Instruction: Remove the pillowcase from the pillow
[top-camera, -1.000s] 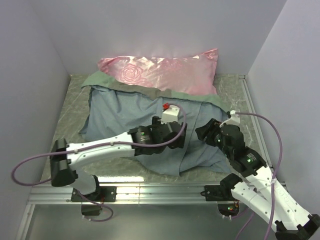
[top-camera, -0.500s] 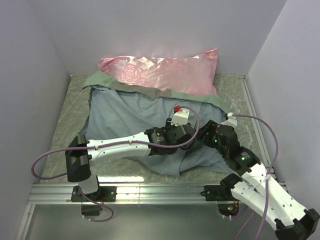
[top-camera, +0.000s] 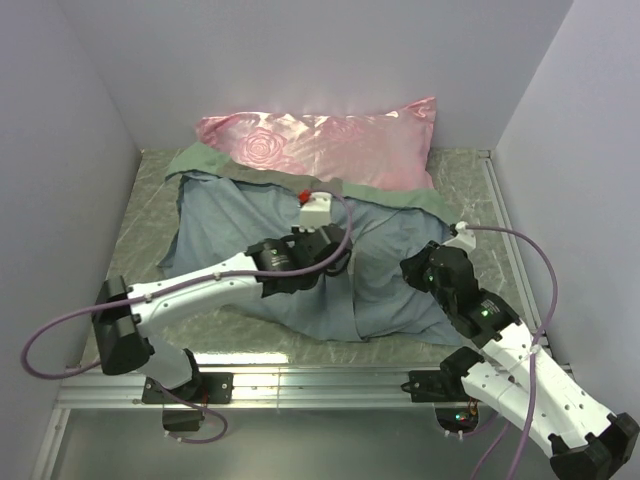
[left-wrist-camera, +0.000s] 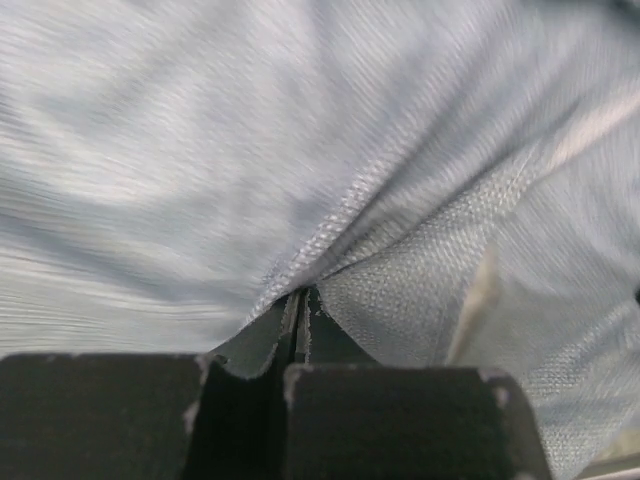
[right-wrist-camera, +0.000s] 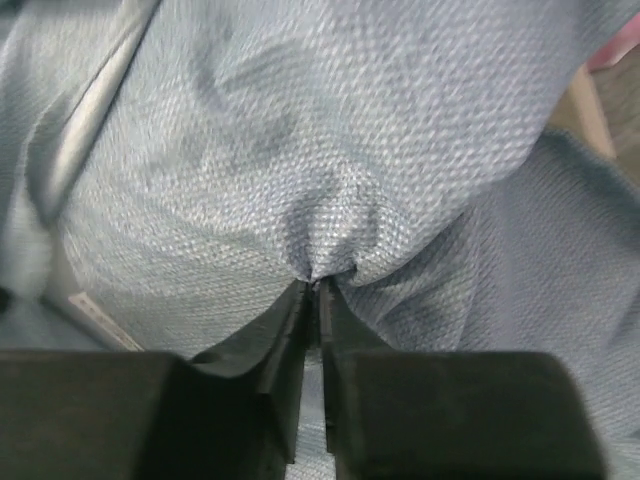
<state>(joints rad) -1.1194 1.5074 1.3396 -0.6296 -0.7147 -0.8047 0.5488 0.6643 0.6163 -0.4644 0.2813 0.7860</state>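
Stretched low and forward, with the left pincer (left-wrist-camera: 300, 305) nipped tight on a raised fold of the pillowcase (top-camera: 230, 225) and the right pincer (right-wrist-camera: 318, 290) closed on a pucker of it just rightward. Spread grey-blue side up beneath both pincers, inside the table (top-camera: 135, 240) edges, with table surface showing left of the left pincer. Beyond both, pink pillow (top-camera: 330, 145) against its far green hem.

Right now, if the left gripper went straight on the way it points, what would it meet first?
The pillowcase: the left gripper's fingers are shut on its grey-blue cloth, which fills the view ahead. What lies behind is hidden.
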